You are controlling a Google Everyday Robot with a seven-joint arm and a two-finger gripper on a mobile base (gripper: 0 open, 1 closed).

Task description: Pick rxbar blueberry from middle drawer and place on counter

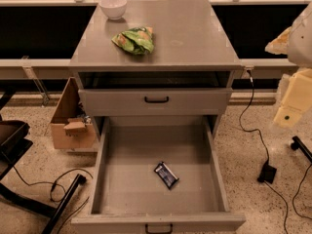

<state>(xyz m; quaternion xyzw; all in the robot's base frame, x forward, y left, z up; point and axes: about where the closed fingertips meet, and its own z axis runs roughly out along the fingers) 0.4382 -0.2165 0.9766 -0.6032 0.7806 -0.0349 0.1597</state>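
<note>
The rxbar blueberry [166, 174], a small dark glossy bar with pale markings, lies flat on the floor of the middle drawer [131, 184], a little right of centre. The drawer is pulled fully out, its black handle [158, 228] at the front. The counter [195, 38] is the grey cabinet top above it. My gripper [288, 112] shows as pale yellowish parts at the right edge of the view. It hangs beside the cabinet, well above and to the right of the bar, and touches nothing.
A green chip bag [134, 39] and a white bowl [113, 7] sit on the counter's left half. A closed shallow drawer front [156, 100] is above the open drawer. A cardboard box [70, 123] stands at the left. Cables and a black adapter [266, 172] lie on the floor.
</note>
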